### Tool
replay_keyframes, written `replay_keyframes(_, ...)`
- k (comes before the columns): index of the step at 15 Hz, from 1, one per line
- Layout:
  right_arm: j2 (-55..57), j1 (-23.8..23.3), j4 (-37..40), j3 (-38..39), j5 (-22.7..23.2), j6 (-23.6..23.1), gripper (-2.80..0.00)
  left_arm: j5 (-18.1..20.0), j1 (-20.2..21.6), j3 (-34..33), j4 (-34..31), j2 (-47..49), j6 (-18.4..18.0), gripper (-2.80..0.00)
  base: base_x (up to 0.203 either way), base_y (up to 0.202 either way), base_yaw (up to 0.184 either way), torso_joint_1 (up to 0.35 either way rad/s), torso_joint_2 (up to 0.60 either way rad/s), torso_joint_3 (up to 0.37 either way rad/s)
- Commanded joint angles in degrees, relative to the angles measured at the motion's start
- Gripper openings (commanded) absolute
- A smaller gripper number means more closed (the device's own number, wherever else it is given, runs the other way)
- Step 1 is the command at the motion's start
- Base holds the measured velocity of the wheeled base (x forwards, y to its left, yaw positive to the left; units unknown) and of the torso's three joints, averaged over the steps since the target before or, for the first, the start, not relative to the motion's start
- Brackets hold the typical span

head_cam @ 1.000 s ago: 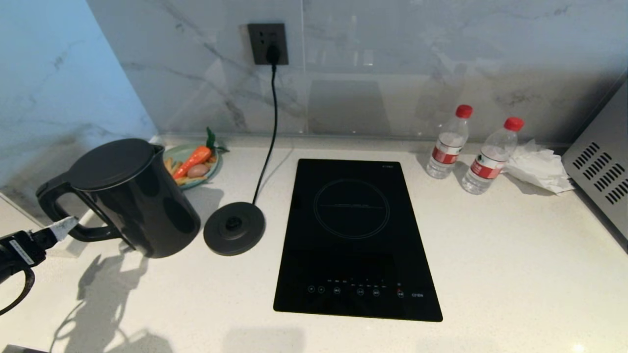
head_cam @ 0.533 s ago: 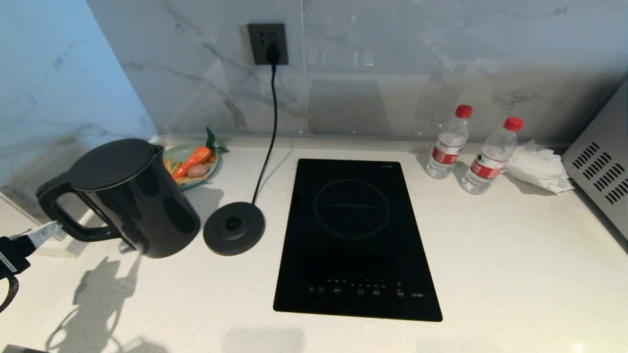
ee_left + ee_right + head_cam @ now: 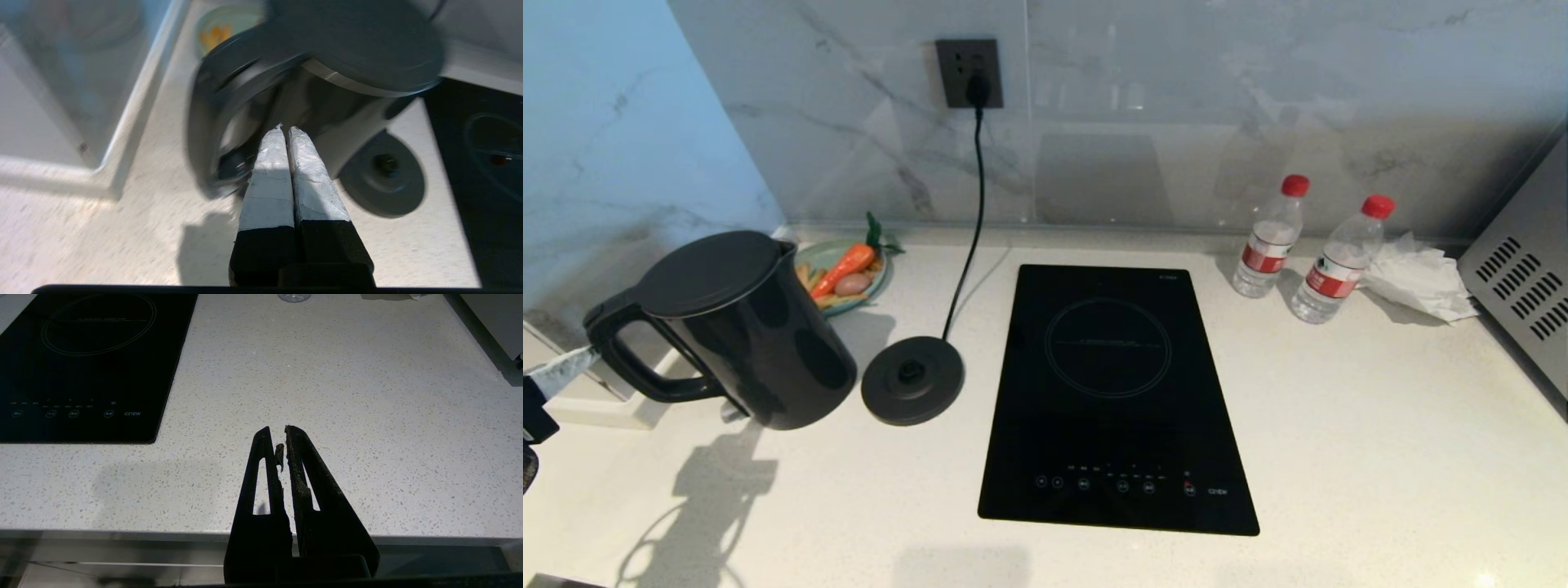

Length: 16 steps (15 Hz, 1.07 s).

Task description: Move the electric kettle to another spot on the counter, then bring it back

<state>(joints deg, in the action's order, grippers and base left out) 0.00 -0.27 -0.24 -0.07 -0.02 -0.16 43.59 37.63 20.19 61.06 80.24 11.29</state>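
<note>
electric kettle [image 3: 739, 327] upright on counter [image 3: 1380, 425], left-centre of head view, just left of base disc [image 3: 913, 380], off it. loop handle [image 3: 621, 351] sticks out toward frame's left edge. left gripper [image 3: 568, 367] at far left edge, tip level with handle's outer bar, just beside it; contact not clear. fingers [image 3: 267, 171] clenched together, nothing between them. kettle lies rightward and slightly beyond tip. right gripper [image 3: 282, 437] closed, empty, over bare counter right of cooktop [image 3: 1115, 392], well apart from kettle. left arm clearly nearer; judged it must reopen to take handle.
</note>
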Motion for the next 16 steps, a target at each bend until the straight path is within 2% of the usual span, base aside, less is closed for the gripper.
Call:
replay_keyframes(1, 0.00, 0.00, -0.02, -0.01, 0.01, -0.02, -2.80, 0.23, -4.15, 2.51, -5.50, -10.29, 0.61, -2.80, 0.000, 0.000, 0.000, 0.000, 0.00, 0.000)
replay_keyframes(4, 0.00, 0.00, -0.02, -0.01, -0.06, -0.02, -2.80, 0.78, -8.20, 9.54, -25.30, -22.33, 1.97, -2.80, 0.000, 0.000, 0.000, 0.000, 0.00, 0.000)
replay_keyframes(5, 0.00, 0.00, -0.02, -0.01, -0.06, -0.02, -2.80, 1.84, -9.84, 11.46, -30.08, -25.70, 2.79, -2.80, 0.000, 0.000, 0.000, 0.000, 0.00, 0.000)
replay_keyframes(6, 0.00, 0.00, -0.02, -0.01, -0.06, -0.02, -2.80, 4.05, -11.40, 13.35, -34.11, -28.72, 4.08, -2.80, 0.000, 0.000, 0.000, 0.000, 0.00, 0.000)
replay_keyframes(7, 0.00, 0.00, -0.02, -0.01, 0.00, -0.02, -2.80, 8.78, -12.37, 15.74, -38.51, -30.81, 7.03, -2.80, 0.000, 0.000, 0.000, 0.000, 0.00, 0.000)
replay_keyframes(8, 0.00, 0.00, -0.02, -0.01, -0.06, -0.02, -2.80, 14.90, -12.55, 17.07, -41.49, -32.38, 10.20, -2.80, 0.000, 0.000, 0.000, 0.000, 0.00, 0.000)
replay_keyframes(9, 0.00, 0.00, -0.02, -0.01, 0.02, -0.02, -2.80, 18.87, -12.47, 17.51, -43.60, -34.61, 12.10, -2.80, 0.000, 0.000, 0.000, 0.000, 0.00, 0.000)
replay_keyframes(11, 0.00, 0.00, -0.02, -0.01, 0.02, -0.02, -2.80, 24.28, -13.99, 17.31, -47.08, -39.10, 13.34, -2.80, 0.000, 0.000, 0.000, 0.000, 0.00, 0.000)
replay_keyframes(13, 0.00, 0.00, -0.02, -0.01, -0.06, -0.02, -2.80, 27.54, -18.61, 17.98, -52.10, -43.05, 14.80, -2.80, 0.000, 0.000, 0.000, 0.000, 0.00, 0.000)
replay_keyframes(16, 0.00, 0.00, -0.02, -0.01, 0.02, -0.02, -2.80, 28.29, -28.98, 18.30, -58.61, -48.82, 15.58, -2.80, 0.000, 0.000, 0.000, 0.000, 0.00, 0.000)
